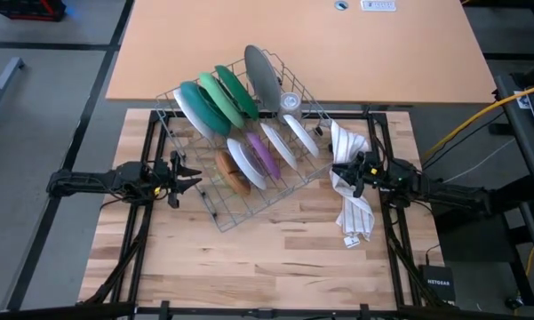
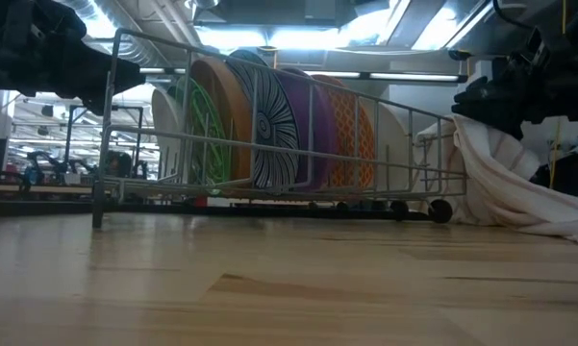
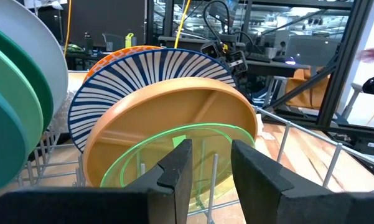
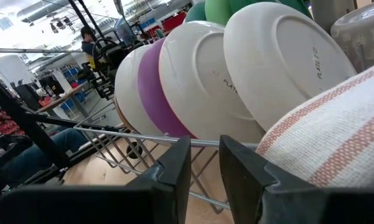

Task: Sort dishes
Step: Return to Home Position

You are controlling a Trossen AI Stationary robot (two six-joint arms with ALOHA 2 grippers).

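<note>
1. A pale wooden plank tabletop [image 1: 267, 258] fills the overhead view. A tan desk [image 1: 293, 44] lies beyond it, and grey floor on either side.
2. A grey wire rack [image 1: 215, 218] sits angled at mid-table, holding every dish upright on edge.
3. Far row: a large white plate [image 1: 188, 111], a teal plate [image 1: 204, 105], two green plates [image 1: 233, 89] and a grey plate [image 1: 262, 76].
4. Near row: three small white plates [image 1: 299, 133], a small purple plate [image 1: 265, 156] and a brown bowl [image 1: 234, 175].
5. The left gripper [image 1: 191, 175] hangs just beside the rack's left side, fingers narrowly parted, holding nothing.
6. The right gripper [image 1: 338, 169] hangs near the rack's right side, over a white red-striped cloth [image 1: 354, 209], fingers narrowly parted, empty.
7. The room behind shows ceiling ducts, strip lights and a distant person [image 4: 87, 38].
</note>
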